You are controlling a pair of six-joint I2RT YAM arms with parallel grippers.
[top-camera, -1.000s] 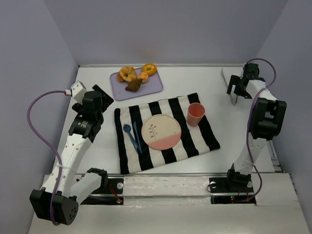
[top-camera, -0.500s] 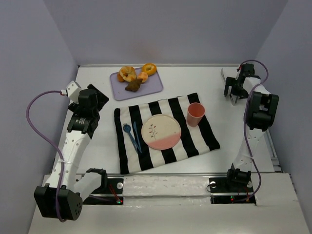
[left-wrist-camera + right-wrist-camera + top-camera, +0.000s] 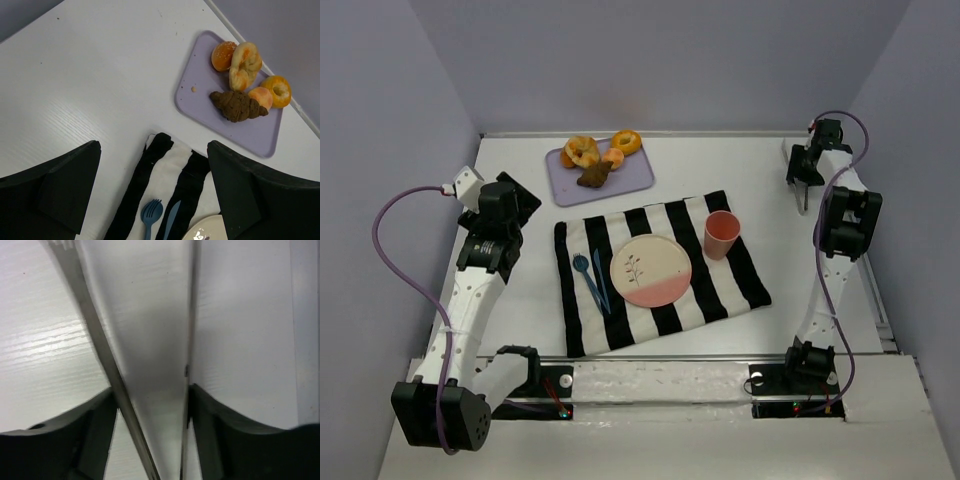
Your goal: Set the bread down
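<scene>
While the left gripper (image 3: 152,150) hangs above the table's (image 3: 75,75) left side with its fingers spread wide and nothing between them, the bread (image 3: 237,105) lies on the lavender tray (image 3: 250,135) at the far side. It is a dark brown, lumpy croissant on the tray's nearer half, one tip touching a small orange bun (image 3: 262,96). Beyond it sit a round bun (image 3: 223,55), a pale twisted pastry (image 3: 244,62) and a ring doughnut (image 3: 279,91).

Closer to the arms, a black-and-white striped cloth (image 3: 720,290) carries a pink-and-cream plate (image 3: 665,285), well apart from the bread, with a pink cup (image 3: 721,234) to its right and a blue fork (image 3: 582,268) and knife (image 3: 600,282) to its left.

Over at the far right, the right gripper (image 3: 150,395) has its jaws on either side of both arms of the metal tongs (image 3: 96,340) — still closing around them.
</scene>
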